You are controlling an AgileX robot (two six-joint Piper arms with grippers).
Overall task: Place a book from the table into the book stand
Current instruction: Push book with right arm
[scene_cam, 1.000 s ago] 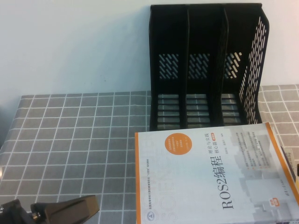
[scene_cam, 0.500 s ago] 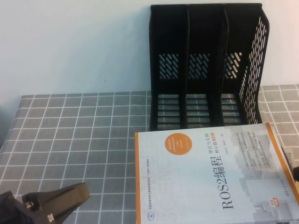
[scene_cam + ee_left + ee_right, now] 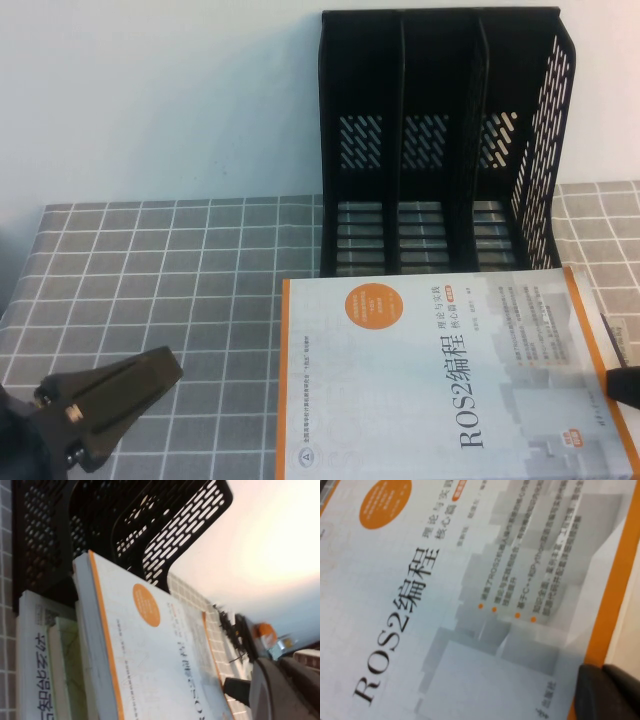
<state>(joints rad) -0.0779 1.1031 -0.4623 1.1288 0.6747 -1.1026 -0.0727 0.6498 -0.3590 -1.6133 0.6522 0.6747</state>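
A white and orange book (image 3: 440,380) titled ROS2 fills the front right of the table, right in front of the black three-slot book stand (image 3: 440,130). My right gripper (image 3: 625,385) is shut on the book's right orange edge; in the right wrist view a dark finger (image 3: 605,690) presses on that edge of the cover (image 3: 445,595). The left wrist view shows the book (image 3: 150,650) lying on top of other books, with the stand (image 3: 125,525) behind it. My left gripper (image 3: 110,405) hangs at the front left, apart from the book.
Under the book lies a stack of other books (image 3: 32,680), seen only in the left wrist view. The table has a grey checked cloth (image 3: 160,270). A white wall (image 3: 150,100) stands behind the stand.
The book has shifted a little to the left. The right gripper's finger now shows on that edge. The left gripper has moved left and up.
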